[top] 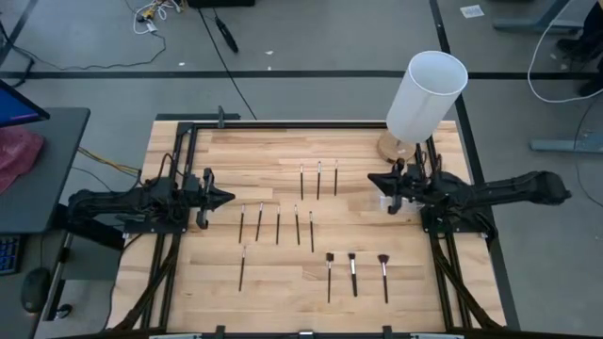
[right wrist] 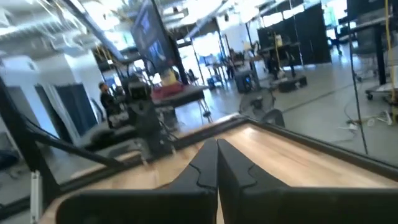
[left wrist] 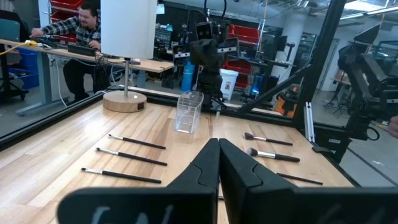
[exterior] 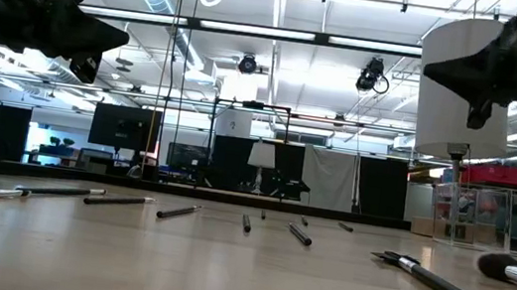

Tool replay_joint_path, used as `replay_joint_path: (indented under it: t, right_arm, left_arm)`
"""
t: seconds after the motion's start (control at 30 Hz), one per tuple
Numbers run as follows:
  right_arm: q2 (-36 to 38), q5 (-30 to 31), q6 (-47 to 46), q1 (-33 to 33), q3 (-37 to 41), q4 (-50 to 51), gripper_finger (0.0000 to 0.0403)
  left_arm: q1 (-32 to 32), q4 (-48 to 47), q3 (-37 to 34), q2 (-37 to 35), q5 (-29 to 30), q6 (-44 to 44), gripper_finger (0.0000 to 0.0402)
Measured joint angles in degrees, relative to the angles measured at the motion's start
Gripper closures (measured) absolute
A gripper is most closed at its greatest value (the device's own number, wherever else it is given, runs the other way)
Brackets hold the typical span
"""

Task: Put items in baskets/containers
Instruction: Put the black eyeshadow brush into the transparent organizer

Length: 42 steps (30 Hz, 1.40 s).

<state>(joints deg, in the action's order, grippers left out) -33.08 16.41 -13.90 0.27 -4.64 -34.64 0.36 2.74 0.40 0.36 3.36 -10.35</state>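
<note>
Dark, thin brushes (top: 277,227) lie loose in rows across the middle of the wooden table (top: 236,160), none in the clear plastic holder (left wrist: 188,111) that stands near the white cylinder (top: 426,92) — so we judge the sorting hasn't begun. Both grippers hover above the wood, left gripper (top: 226,198) and right gripper (top: 373,178), jaws pressed together and empty. To do the pick well, we'd spread one gripper's jaws, straddle a single brush crosswise, and keep clear of its neighbours.
</note>
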Motion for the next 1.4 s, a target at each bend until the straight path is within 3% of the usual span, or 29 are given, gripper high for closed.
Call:
replay_joint_path:
  t: [0.37, 0.6, 0.73, 0.97, 1.23, 1.4]
  right_arm:
    - [-15.3, 0.01, 12.48, -0.02, -15.08, 3.94, 0.0403]
    - [-23.25, -6.34, 19.39, -0.85, -20.82, -2.22, 0.0371]
    - [-28.49, -2.6, 17.84, -1.39, -24.94, -1.26, 0.0339]
    - [-37.98, 7.52, 19.88, -1.36, -34.9, 11.74, 0.0272]
    - [-50.24, 15.7, 8.53, -1.38, -47.85, 28.74, 0.0204]
    - [-57.9, 20.93, -2.73, -1.48, -52.58, 31.4, 0.0168]
  left_arm:
    - [0.0, 0.0, 0.0, 0.0, -0.02, 0.01, 0.0394]
    - [0.0, 0.0, 0.0, 0.0, -0.01, 0.0, 0.0394]
    - [0.0, 0.0, 0.0, 0.0, -0.01, 0.01, 0.0394]
    - [0.0, 0.01, 0.0, 0.0, 0.0, 0.0, 0.0394]
    - [0.0, 0.02, 0.0, 0.0, -0.02, 0.02, 0.0394]
    - [0.0, 0.02, 0.0, 0.0, 0.0, 0.0, 0.0394]
